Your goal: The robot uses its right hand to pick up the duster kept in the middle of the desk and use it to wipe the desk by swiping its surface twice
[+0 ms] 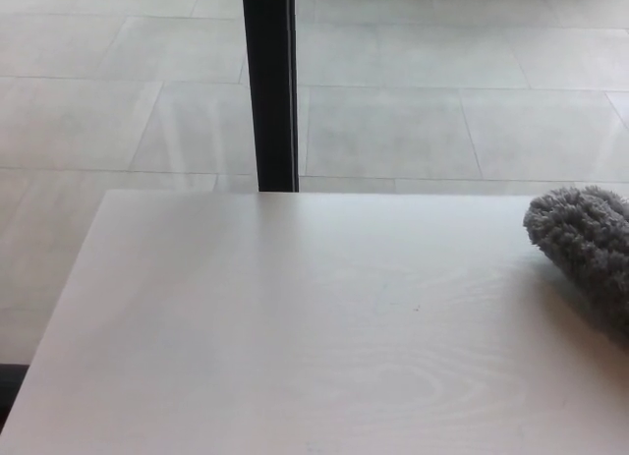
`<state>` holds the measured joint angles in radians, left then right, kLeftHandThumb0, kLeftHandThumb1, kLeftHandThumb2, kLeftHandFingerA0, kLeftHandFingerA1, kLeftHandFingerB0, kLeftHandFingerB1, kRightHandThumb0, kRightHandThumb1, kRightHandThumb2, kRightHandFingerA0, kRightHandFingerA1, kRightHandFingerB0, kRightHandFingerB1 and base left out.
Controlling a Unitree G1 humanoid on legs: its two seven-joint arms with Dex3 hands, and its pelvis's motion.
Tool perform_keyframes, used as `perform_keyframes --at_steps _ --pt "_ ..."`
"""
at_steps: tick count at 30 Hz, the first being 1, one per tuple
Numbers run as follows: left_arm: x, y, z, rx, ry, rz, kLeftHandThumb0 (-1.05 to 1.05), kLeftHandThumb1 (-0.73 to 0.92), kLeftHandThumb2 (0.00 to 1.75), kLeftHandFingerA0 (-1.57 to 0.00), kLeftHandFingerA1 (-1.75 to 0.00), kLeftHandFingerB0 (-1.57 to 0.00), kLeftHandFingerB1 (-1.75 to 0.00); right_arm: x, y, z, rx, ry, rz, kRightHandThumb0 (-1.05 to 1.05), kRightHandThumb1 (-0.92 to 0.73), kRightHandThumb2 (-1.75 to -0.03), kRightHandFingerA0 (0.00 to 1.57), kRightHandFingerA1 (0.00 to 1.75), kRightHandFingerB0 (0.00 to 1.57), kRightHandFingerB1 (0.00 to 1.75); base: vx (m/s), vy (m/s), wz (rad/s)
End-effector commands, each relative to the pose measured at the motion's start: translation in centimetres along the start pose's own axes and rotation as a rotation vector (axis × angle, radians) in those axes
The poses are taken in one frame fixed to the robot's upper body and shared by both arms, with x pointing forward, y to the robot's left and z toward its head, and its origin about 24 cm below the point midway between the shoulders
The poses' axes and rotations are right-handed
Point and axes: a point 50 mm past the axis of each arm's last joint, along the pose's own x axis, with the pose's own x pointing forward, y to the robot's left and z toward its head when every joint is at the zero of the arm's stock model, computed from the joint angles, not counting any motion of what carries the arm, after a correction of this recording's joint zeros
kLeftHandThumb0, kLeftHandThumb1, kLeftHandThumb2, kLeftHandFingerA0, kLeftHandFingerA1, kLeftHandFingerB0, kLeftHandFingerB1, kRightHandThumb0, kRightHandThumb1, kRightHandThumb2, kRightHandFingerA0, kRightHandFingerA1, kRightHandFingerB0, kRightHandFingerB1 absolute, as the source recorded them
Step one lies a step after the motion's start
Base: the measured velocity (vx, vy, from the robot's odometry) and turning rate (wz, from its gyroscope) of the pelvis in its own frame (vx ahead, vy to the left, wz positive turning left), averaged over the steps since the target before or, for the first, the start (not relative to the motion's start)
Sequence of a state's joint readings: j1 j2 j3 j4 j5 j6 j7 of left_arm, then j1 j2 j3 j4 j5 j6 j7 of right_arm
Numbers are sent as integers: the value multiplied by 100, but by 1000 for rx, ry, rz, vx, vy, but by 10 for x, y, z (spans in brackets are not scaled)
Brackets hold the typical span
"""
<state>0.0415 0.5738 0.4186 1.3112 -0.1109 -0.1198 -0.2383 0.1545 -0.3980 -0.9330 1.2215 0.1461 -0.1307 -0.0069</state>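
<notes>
A fluffy grey duster [586, 247] lies on the pale worktop [295, 327], far over on the right side, and part of it runs out of the picture. No robot hand shows, so I cannot tell if either is open or closed. A black post [269, 86] stands on the tiled floor [442, 101] behind the worktop's far edge.

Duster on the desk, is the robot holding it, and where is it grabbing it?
That cannot be told. Neither hand shows. Only the fluffy grey duster shows, at the desk's right side, running out of the picture.
</notes>
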Motion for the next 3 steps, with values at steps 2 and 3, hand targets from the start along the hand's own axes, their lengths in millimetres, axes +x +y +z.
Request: perform_keyframes --at_steps 2,3 --pt "0 6 6 -28 0 40 -46 60 58 -78 -61 -67 -52 1 -1 12 -106 -84 55 -71 -45 -95 110 89 64 78 0 0 0" --pt "1 6 7 -32 0 45 -46 60 58 -78 -61 -67 -52 1 0 12 -102 -81 55 -71 -45 -95 110 89 64 78 0 0 0"
